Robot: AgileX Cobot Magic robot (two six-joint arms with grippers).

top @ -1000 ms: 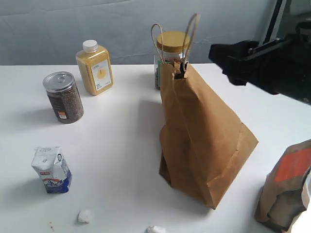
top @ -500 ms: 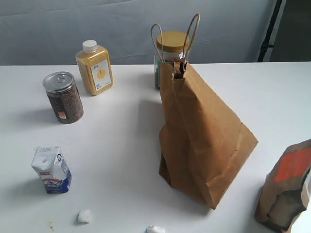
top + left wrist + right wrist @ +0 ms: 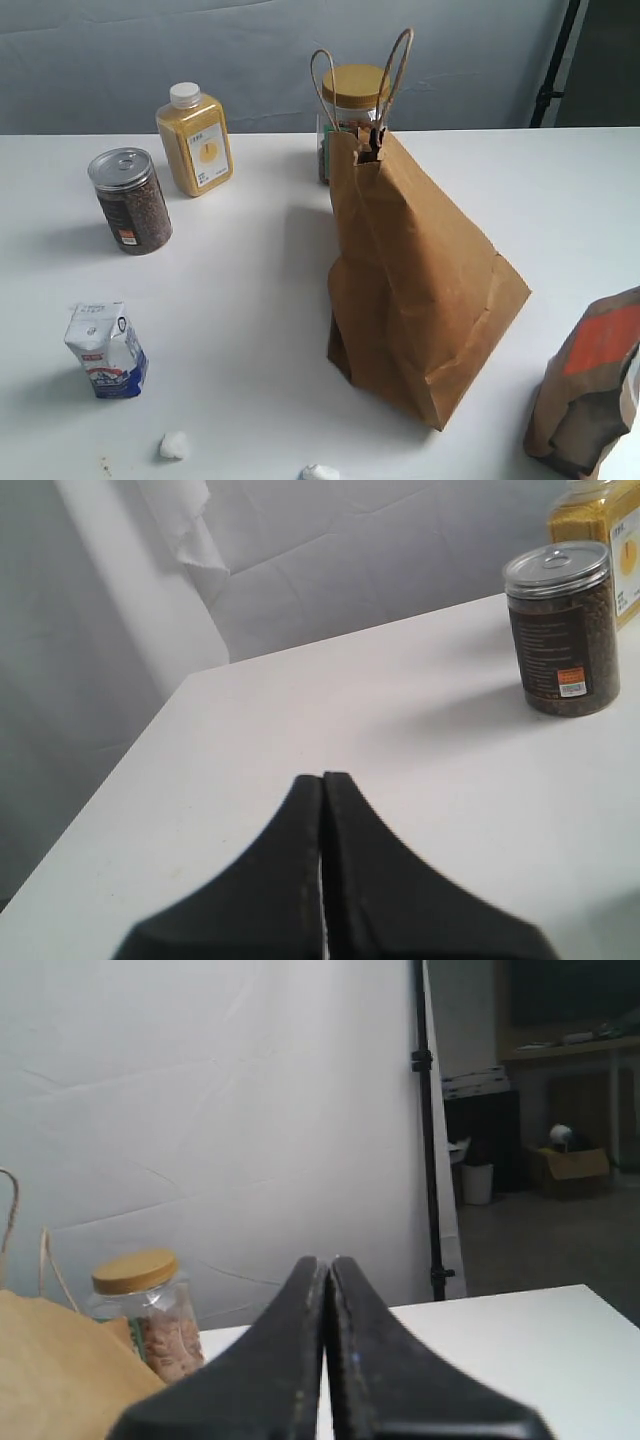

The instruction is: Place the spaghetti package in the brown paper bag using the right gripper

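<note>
The tall brown paper bag [image 3: 415, 285] stands in the middle of the white table, its cord handles [image 3: 392, 70] upright; its top corner also shows in the right wrist view [image 3: 50, 1370]. No spaghetti package shows in any view. Neither arm appears in the exterior view. My right gripper [image 3: 328, 1262] is shut with nothing between its fingers, off to the side of the bag and facing the backdrop. My left gripper [image 3: 322, 778] is shut and empty, low over the table's left part.
A yellow bottle [image 3: 195, 139], a dark seed can [image 3: 131, 200] and a white-and-blue carton [image 3: 107, 350] stand on the left. A yellow-lidded jar [image 3: 352, 96] is behind the bag. A smaller brown bag with an orange label [image 3: 590, 390] stands at the right front. Two white scraps [image 3: 174, 445] lie near the front edge.
The right arm, which was at the upper right of the exterior view a second ago, has drawn out of that view. Nothing on the table has moved.
</note>
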